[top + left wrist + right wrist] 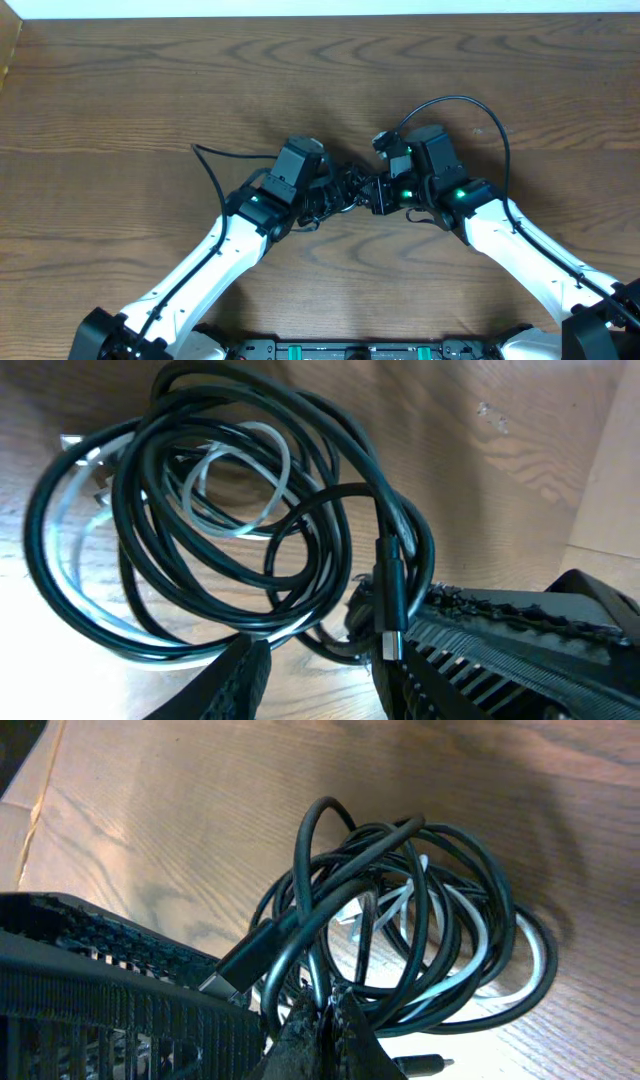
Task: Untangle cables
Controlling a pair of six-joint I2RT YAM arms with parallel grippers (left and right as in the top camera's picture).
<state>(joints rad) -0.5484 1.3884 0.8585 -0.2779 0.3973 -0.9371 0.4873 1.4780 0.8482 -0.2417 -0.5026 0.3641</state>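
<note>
A: Cables? Where are they lying?
B: The long thin black cable and the shorter thin white cable are lying coiled together at the middle of the brown wooden table.
A: And the grippers?
B: At the tangle's nine o'clock, the left gripper is standing partly spread; at three o'clock, the right gripper is pressing its fingers together among black loops.

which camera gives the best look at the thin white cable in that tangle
Left wrist: the thin white cable shows loops among coils of the thin black cable. Right wrist shows only stretches; overhead, it cannot be made out.
</note>
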